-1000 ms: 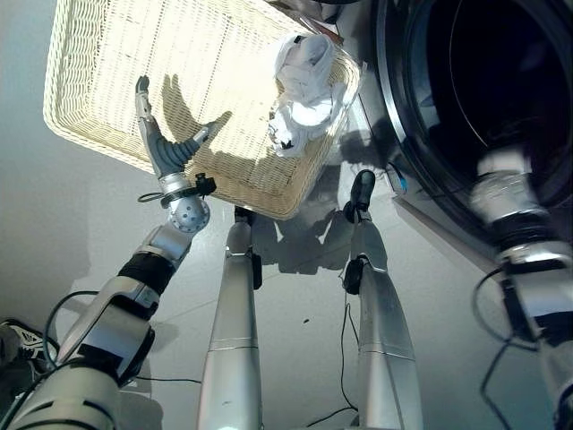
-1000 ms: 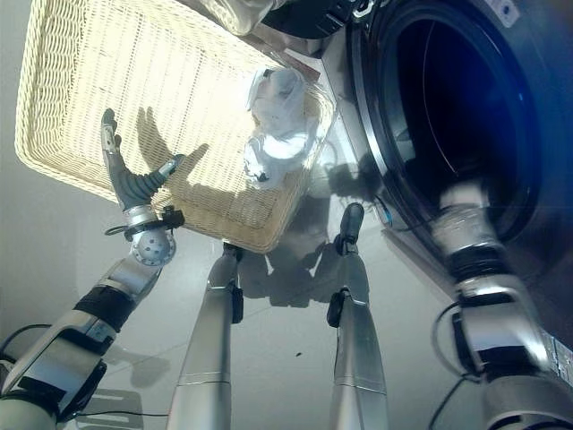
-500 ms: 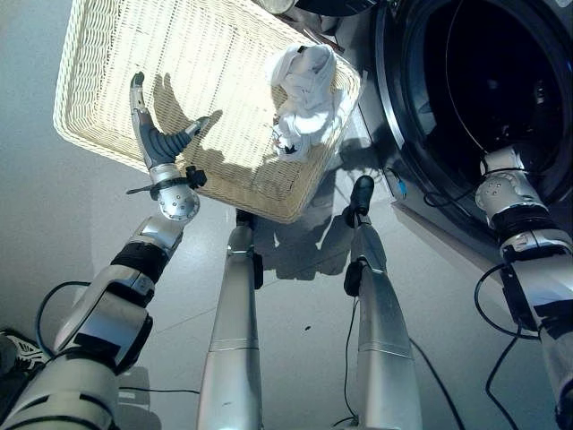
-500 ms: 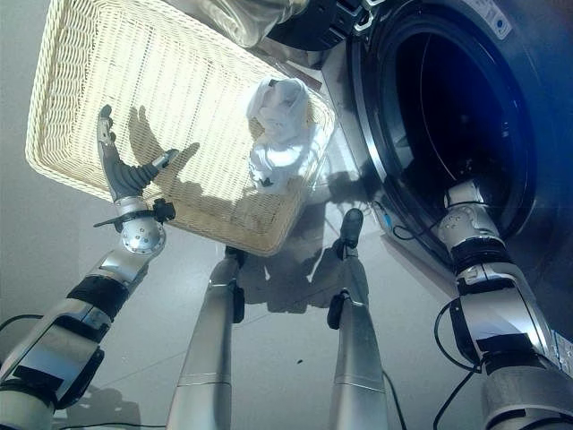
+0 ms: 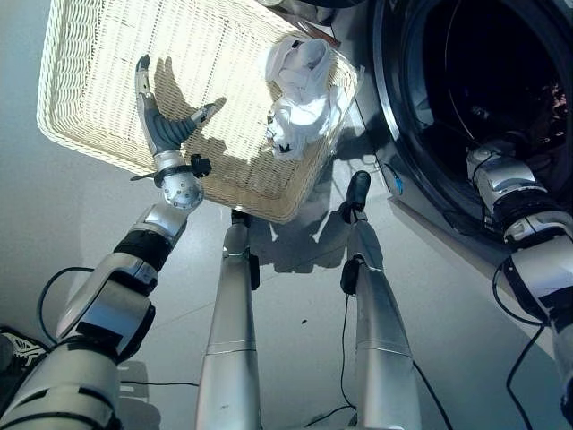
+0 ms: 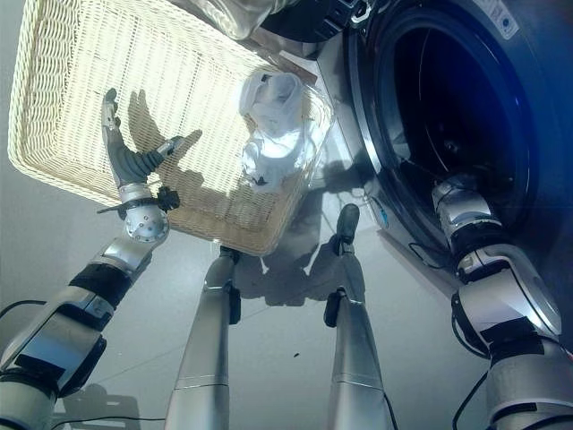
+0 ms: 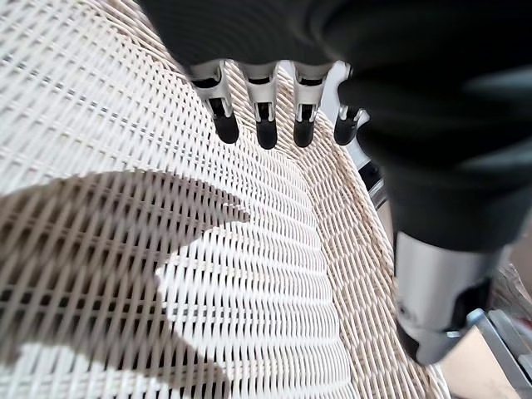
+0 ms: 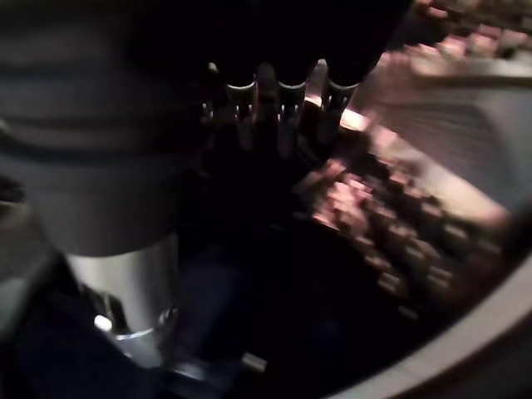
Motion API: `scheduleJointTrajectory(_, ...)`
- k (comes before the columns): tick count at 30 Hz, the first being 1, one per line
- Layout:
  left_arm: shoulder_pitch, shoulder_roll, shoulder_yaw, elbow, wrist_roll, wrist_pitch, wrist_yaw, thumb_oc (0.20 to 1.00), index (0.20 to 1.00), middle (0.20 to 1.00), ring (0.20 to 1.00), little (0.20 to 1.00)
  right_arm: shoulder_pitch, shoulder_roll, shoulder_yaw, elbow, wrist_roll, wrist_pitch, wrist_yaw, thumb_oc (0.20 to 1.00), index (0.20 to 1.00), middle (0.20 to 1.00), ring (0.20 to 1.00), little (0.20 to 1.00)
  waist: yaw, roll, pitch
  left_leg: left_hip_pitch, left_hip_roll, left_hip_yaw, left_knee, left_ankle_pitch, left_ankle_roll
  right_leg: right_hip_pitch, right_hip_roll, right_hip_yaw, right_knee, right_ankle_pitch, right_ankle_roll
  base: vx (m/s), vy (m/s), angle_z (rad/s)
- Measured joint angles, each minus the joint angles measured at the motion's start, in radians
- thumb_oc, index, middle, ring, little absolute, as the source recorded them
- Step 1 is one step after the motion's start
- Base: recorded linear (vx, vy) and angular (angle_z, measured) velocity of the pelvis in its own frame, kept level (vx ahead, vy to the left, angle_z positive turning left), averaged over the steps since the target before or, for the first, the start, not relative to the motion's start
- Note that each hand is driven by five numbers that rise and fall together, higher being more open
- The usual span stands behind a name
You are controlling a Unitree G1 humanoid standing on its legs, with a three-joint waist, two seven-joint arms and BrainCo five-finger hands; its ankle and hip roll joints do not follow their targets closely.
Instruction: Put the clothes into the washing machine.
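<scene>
Left hand [image 5: 164, 125] spread open and empty above the wicker basket [image 5: 98, 81], white clothes [image 5: 300, 85] bundled at its far corner, right hand [image 8: 274, 108] inside the washing machine [image 5: 466, 98], grip unreadable.

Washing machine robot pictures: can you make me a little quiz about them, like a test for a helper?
1. True or false: the white clothes lie in the wicker basket.
2. Where does the right arm reach? A) inside the washing machine drum B) onto the floor C) into the basket
3. Fill in: the left hand hovers over the basket with its fingers ____.

Key: 1 true; 2 A; 3 open (straight, holding nothing).
</scene>
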Motion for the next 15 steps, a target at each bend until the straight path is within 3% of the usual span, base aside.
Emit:
scheduleJointTrajectory(11,-0.001,-0.037,-0.012,0.021,0.04,0.0,0.039,1.0,1.0,1.0,1.0,1.0,0.061,0.016,-0.005,-0.26,-0.346,-0.071,-0.173,1.0,1.0,1.0,1.0,1.0,0.002,0.003,-0.001,0.022,-0.001,0.006,-0.05,0.019,-0.005,-0.013,-0.004,0.002,0.022,-0.017,-0.008,0.0,0.007,0.0)
scheduleJointTrajectory(15,0.014,-0.066,0.018,0.027,0.039,-0.002,0.05,1.0,1.0,1.0,1.0,1.0,0.125,0.041,-0.014,-0.319,-0.422,-0.11,-0.184,1.0,1.0,1.0,1.0,1.0,0.0,0.005,-0.002,0.03,0.0,0.017,-0.078,0.031,-0.007,-0.031,-0.004,0.013,0.035,-0.024,-0.011,0.0,0.0,0.0)
